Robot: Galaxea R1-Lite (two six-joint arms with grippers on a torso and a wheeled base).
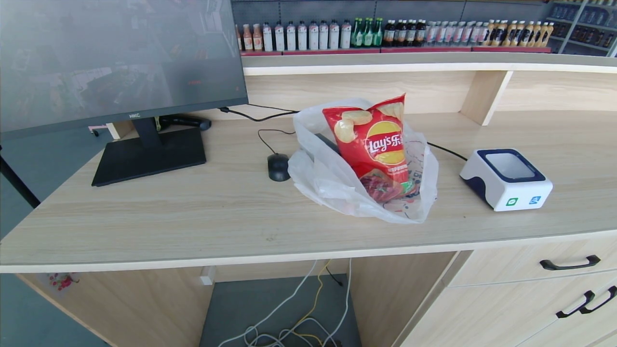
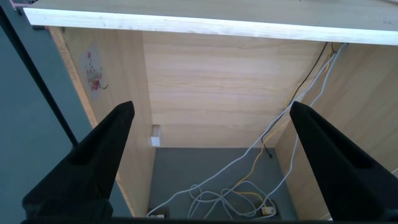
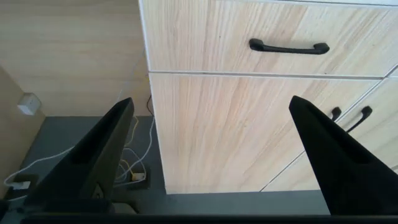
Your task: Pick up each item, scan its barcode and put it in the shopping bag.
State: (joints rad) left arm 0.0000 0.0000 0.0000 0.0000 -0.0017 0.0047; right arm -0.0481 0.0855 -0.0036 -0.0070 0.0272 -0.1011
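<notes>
A red bag of chips (image 1: 377, 144) stands upright inside the white plastic shopping bag (image 1: 337, 183) in the middle of the wooden counter (image 1: 193, 217). The white and navy barcode scanner (image 1: 506, 178) sits on the counter to the bag's right. My left gripper (image 2: 211, 124) hangs open below the counter, facing the knee space and its cables. My right gripper (image 3: 211, 121) is also open and empty, low in front of the drawer fronts (image 3: 261, 112).
A monitor (image 1: 115, 58) on its black stand (image 1: 149, 154) fills the counter's left side, with a black mouse (image 1: 278, 166) beside the bag. Cables (image 2: 230, 193) lie on the floor under the counter. Drawers with black handles (image 1: 569, 264) sit at the lower right.
</notes>
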